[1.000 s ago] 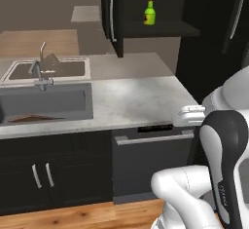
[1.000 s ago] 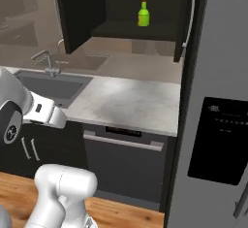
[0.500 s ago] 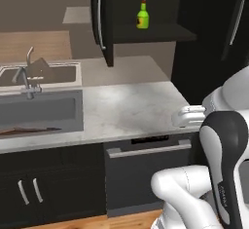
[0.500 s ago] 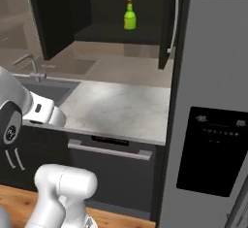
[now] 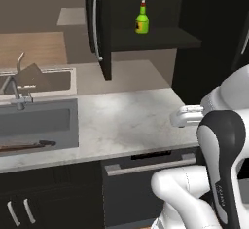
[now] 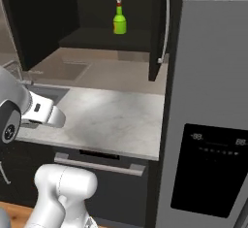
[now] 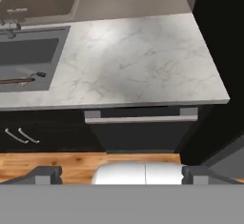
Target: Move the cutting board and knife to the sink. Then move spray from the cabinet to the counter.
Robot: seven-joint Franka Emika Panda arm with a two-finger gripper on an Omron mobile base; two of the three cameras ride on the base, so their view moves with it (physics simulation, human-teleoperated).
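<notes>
I've got the cabinet [image 5: 141, 13] standing open above the marble bench [image 5: 124, 118], so I reckon I'm on the second half now: fetching the spray. Over in the sink [image 5: 36, 123] the cutting board [image 5: 19, 147] lies at the bottom with the knife [image 5: 46, 143] beside it, so that part looks finished. The spray [image 5: 141, 19] stands upright on the cabinet shelf, well above the bench. My gripper [image 7: 121, 176] hangs low, facing the bench front, jaws spread wide and empty. Next I need to keep driving closer to the cabinet and line up on that bottle
</notes>
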